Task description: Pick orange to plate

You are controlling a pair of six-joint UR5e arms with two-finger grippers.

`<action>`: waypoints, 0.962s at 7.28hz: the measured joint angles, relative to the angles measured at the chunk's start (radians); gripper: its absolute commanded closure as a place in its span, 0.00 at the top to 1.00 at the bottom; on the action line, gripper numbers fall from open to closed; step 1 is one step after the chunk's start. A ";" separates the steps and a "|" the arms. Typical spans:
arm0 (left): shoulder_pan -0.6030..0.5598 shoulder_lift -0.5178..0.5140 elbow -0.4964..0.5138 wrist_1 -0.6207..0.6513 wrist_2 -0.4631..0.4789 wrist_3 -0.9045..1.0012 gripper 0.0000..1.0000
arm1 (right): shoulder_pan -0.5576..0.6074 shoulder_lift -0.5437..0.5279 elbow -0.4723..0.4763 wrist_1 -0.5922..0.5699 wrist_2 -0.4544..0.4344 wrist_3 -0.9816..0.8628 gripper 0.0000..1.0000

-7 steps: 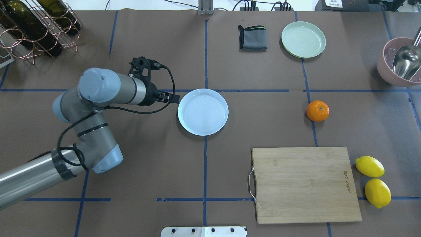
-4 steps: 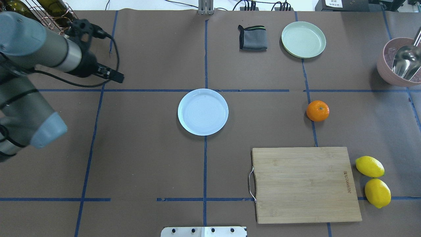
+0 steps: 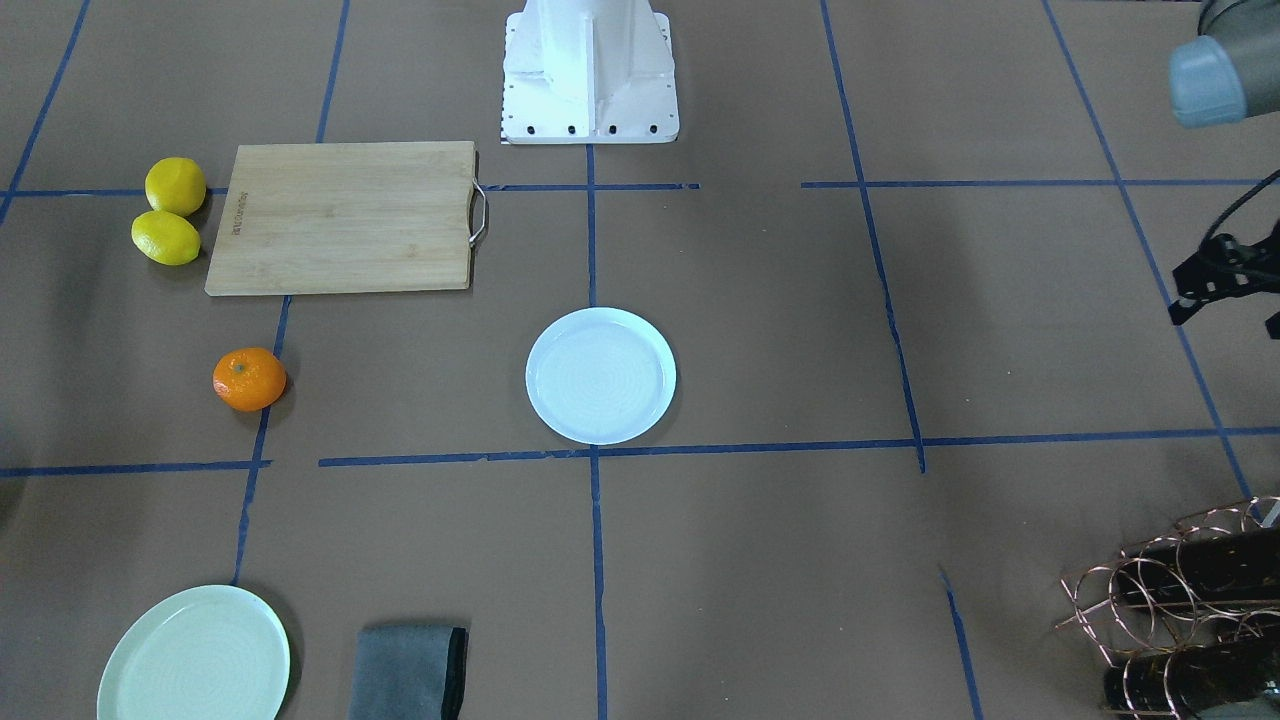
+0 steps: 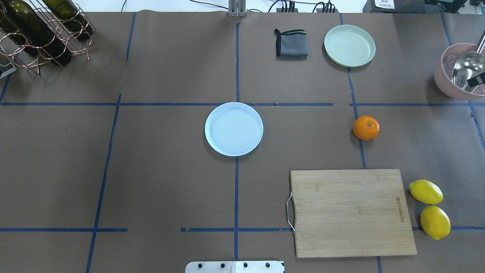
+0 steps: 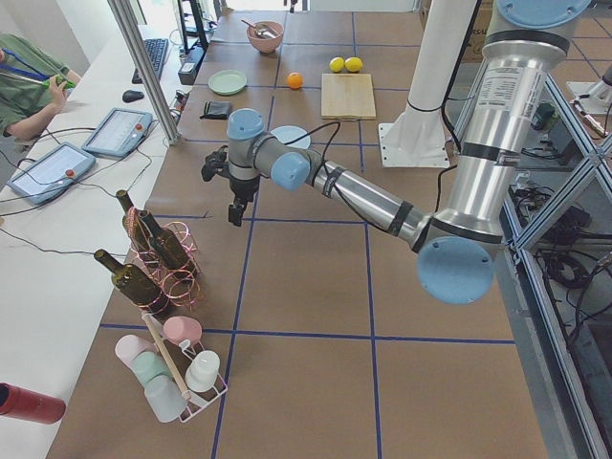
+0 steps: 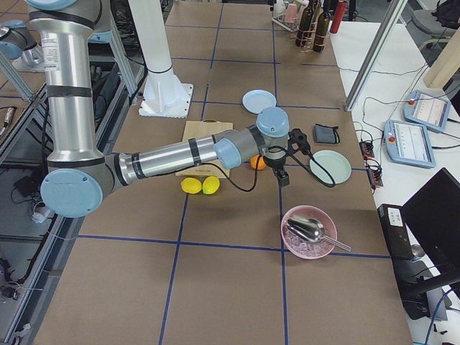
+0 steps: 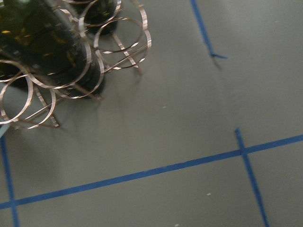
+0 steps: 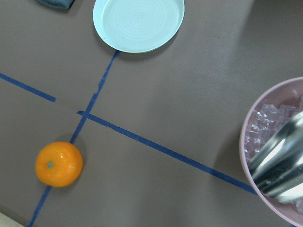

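Note:
The orange lies on the brown table right of centre, also in the right wrist view. The pale bluish-white plate sits empty at the middle of the table. My right gripper hangs above the table between the orange and the pink bowl; only a black tip shows overhead, but it is open. My left gripper hovers far to the left near the wine rack, pointing down; it is open too. Neither wrist view shows fingers.
A mint-green plate and a folded grey cloth lie at the back. A wooden cutting board and two lemons are at the front right. A pink bowl holds a metal scoop. A wine rack stands back left.
My left arm has swung away from the plate to the left and out of the overhead view. A black tip of the right gripper has come in at the right edge over the bowl.

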 measured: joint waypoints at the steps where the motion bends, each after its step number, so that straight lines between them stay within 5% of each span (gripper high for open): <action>1: -0.073 0.054 0.020 0.026 -0.037 0.132 1.00 | -0.038 0.032 0.007 -0.003 -0.012 0.051 1.00; 4: -0.187 0.178 0.036 0.043 -0.054 0.323 1.00 | -0.155 0.110 0.011 -0.011 -0.087 0.207 1.00; 7: -0.216 0.227 0.039 0.041 -0.032 0.336 1.00 | -0.369 0.166 0.003 -0.016 -0.294 0.411 1.00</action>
